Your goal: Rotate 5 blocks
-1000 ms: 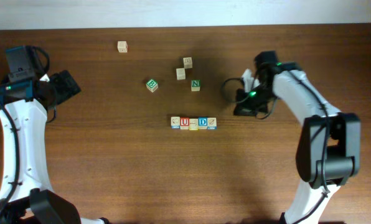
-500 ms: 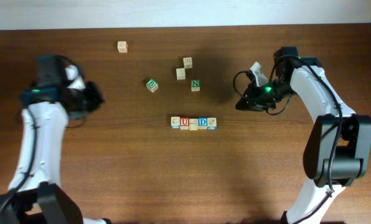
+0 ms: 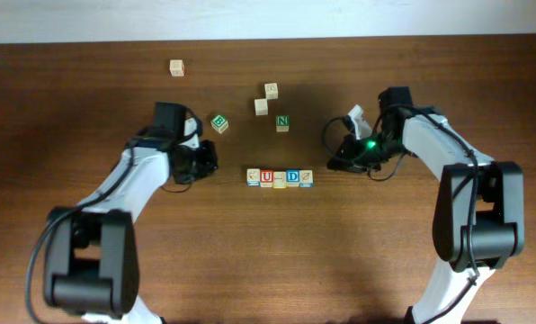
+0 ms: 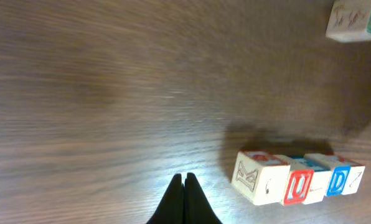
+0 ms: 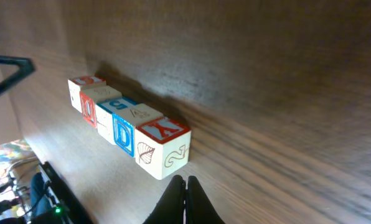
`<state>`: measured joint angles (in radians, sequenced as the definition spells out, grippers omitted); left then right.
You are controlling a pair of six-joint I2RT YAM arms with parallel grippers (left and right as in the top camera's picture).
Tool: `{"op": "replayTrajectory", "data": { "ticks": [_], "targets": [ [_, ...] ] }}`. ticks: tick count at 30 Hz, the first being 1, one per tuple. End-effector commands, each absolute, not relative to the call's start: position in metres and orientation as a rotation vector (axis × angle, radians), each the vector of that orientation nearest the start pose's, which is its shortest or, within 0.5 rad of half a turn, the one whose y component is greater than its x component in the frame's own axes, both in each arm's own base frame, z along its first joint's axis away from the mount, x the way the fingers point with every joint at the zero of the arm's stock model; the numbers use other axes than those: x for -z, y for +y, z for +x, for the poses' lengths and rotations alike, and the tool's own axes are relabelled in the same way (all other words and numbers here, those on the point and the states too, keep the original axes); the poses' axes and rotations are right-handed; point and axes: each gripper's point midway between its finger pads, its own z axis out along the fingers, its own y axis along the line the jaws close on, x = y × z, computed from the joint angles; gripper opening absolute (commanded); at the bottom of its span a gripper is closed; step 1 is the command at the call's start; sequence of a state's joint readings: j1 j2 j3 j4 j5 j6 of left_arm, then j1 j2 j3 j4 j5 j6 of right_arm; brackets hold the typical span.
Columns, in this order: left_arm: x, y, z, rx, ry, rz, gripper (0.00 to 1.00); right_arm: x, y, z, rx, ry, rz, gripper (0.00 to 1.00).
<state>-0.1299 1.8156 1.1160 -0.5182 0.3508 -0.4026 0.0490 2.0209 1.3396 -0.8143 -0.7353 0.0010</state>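
Five blocks (image 3: pixel 280 177) lie in a tight row at the table's middle, among them one with a red U (image 3: pixel 266 177) and one with a blue D (image 3: pixel 292 176). My left gripper (image 3: pixel 212 162) is shut and empty, a short way left of the row's left end. In the left wrist view its shut tips (image 4: pixel 184 182) point past the pale end block (image 4: pixel 257 177). My right gripper (image 3: pixel 334 165) is also shut and empty, just right of the row. In the right wrist view its tips (image 5: pixel 185 182) sit just short of the near end block (image 5: pixel 162 146), not touching it.
Behind the row stand a green B cube (image 3: pixel 218 123), a green N cube (image 3: pixel 282 122) and two pale cubes (image 3: pixel 262 106) (image 3: pixel 271 89). Another pale cube (image 3: pixel 176 67) sits far back left. The table's back edge runs along the top of the overhead view.
My left arm swung in from the far left to just beside the row, and its gripper shut. My right gripper shifted a little left toward the row's right end.
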Motion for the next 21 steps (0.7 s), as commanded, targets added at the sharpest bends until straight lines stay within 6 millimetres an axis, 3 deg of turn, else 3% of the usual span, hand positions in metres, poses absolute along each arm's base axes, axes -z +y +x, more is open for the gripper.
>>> {"op": "replayTrajectory", "data": {
  "ticks": [1,12,21],
  "targets": [
    [-0.014,-0.134,0.369,0.699,2.882,-0.282,0.00,-0.042,0.143,0.366,-1.138,2.906,-0.056,0.05],
    [-0.008,-0.168,0.371,0.722,2.862,-0.206,0.00,-0.030,0.150,0.362,-1.003,2.995,0.032,0.04],
    [-0.007,-0.171,0.370,0.732,2.866,-0.246,0.00,-0.027,0.145,0.363,-0.964,3.012,0.072,0.05]
  ]
}}
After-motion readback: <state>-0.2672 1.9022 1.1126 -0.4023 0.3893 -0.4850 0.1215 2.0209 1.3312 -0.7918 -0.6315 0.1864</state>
